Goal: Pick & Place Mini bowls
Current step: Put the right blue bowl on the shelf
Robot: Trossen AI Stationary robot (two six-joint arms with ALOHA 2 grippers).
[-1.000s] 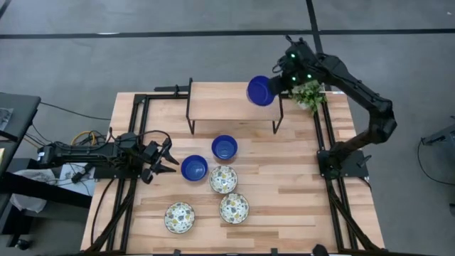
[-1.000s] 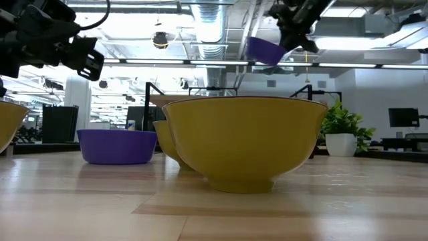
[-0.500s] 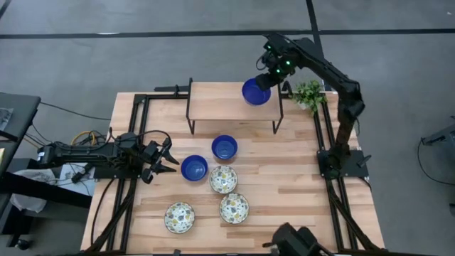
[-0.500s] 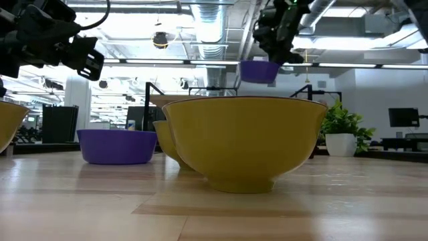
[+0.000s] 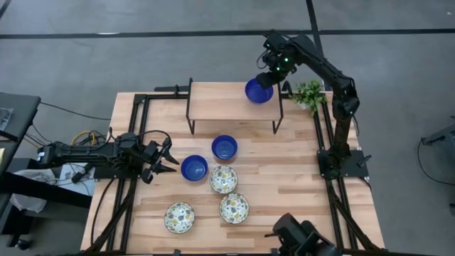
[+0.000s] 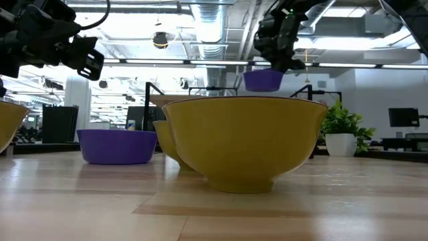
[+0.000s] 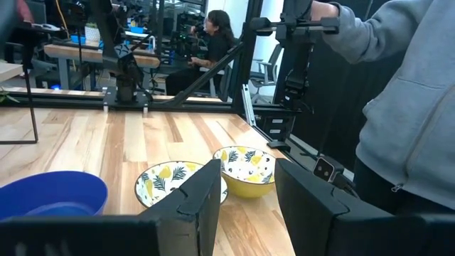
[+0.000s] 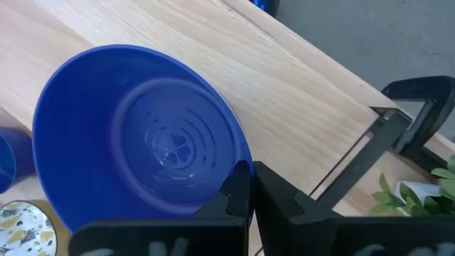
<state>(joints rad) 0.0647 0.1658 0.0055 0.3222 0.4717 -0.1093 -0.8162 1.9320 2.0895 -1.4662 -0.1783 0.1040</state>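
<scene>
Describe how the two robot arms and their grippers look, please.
Both arms are dark, almost black, built of slim jointed links. The right arm shows small green lights near its wrist, just behind the right gripper. The left arm has black cables looping over it, with yellow and orange wires at its base. The left gripper has two flat, dark, angular fingers.

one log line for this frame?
right gripper: shut on blue bowl, above raised shelf | left gripper: open, beside table bowls
</scene>
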